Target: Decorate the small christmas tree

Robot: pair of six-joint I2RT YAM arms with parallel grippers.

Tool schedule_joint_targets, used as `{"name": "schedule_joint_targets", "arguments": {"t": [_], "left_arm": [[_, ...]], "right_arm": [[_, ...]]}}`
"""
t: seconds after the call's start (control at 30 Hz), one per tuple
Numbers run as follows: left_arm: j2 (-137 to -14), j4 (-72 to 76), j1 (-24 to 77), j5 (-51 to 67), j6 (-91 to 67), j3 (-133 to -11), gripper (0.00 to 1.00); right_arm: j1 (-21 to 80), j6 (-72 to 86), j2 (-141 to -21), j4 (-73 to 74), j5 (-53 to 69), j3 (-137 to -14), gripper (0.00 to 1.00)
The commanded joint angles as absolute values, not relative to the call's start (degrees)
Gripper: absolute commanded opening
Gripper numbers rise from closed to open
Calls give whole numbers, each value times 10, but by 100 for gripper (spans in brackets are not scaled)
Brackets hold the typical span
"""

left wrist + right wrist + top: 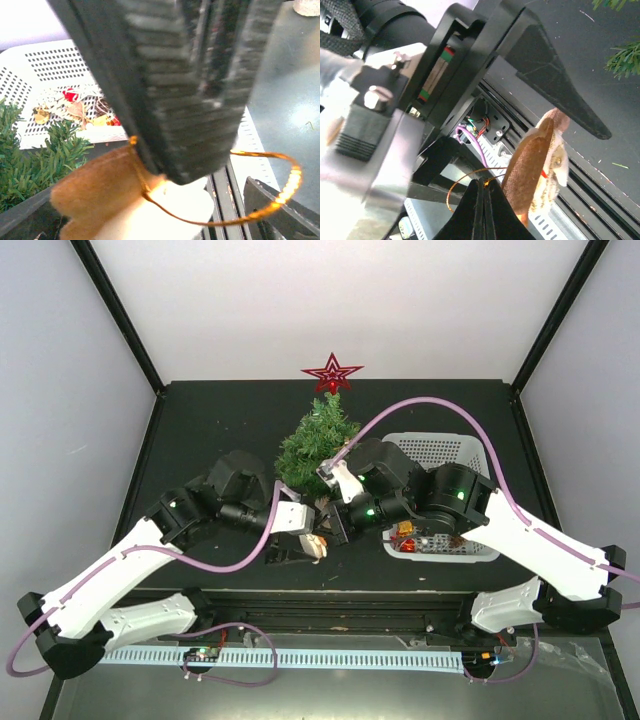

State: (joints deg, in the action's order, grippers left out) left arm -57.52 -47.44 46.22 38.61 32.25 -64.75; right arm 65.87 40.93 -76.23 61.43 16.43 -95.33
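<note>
The small christmas tree (318,445) stands at the table's back middle with a red star (332,372) on its tip; its branches also show in the left wrist view (30,165). A brown and white felt ornament (318,545) with a gold thread loop (455,187) hangs in front of the tree. My right gripper (484,187) is shut on the loop at its knot; in the left wrist view it fills the top as dark ribbed fingers (170,100). My left gripper (150,215) is open, its jaws on either side of the ornament (100,195) without touching it.
A white perforated basket (440,445) stands to the right of the tree and holds several small red and gold ornaments (408,535). It also shows in the left wrist view (50,65). A slotted metal rail runs along the table's near edge (330,600).
</note>
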Motion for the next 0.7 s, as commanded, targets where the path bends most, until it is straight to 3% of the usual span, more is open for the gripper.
{"name": "schedule_joint_targets", "arguments": {"t": [0.0,0.67], "left_arm": [[-558,-467,463,375,309,-643,92],[-553,-425,446,278,266,-642,96]], "right_arm": [[661,418,-751,598,143,-965,1],[637,449,-715,574,65,-943,1]]}}
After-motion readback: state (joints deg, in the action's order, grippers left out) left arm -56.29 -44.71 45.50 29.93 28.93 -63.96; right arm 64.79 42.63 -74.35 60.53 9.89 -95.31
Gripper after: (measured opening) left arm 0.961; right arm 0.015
